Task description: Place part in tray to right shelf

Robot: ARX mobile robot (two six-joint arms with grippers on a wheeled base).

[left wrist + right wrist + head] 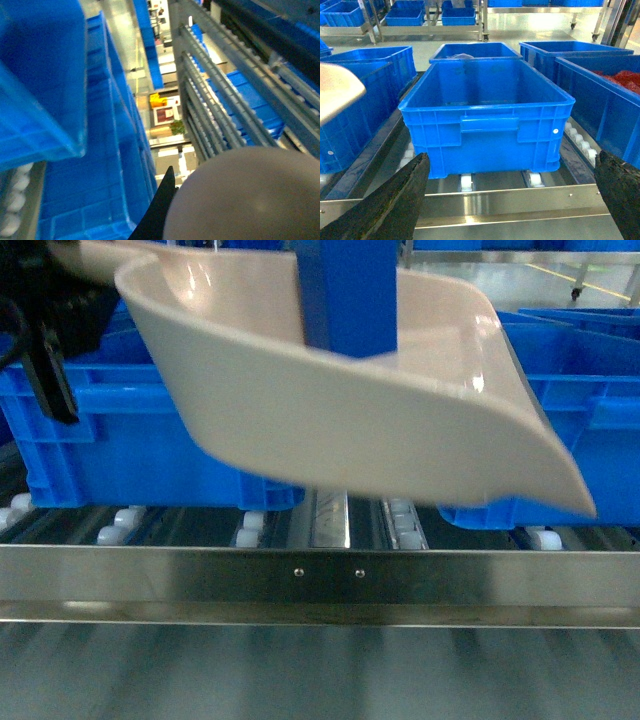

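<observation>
The beige item hangs tilted above the shelf (320, 575), left pincer's grip unclear, right pincer (512, 200) spread wide, empty.

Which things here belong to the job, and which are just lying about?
Job: beige item, held raised; blue crates; shelf's front rail; white rollers. Part not clearly identifiable.
Lying about: red contents in the far-right crate.
</observation>
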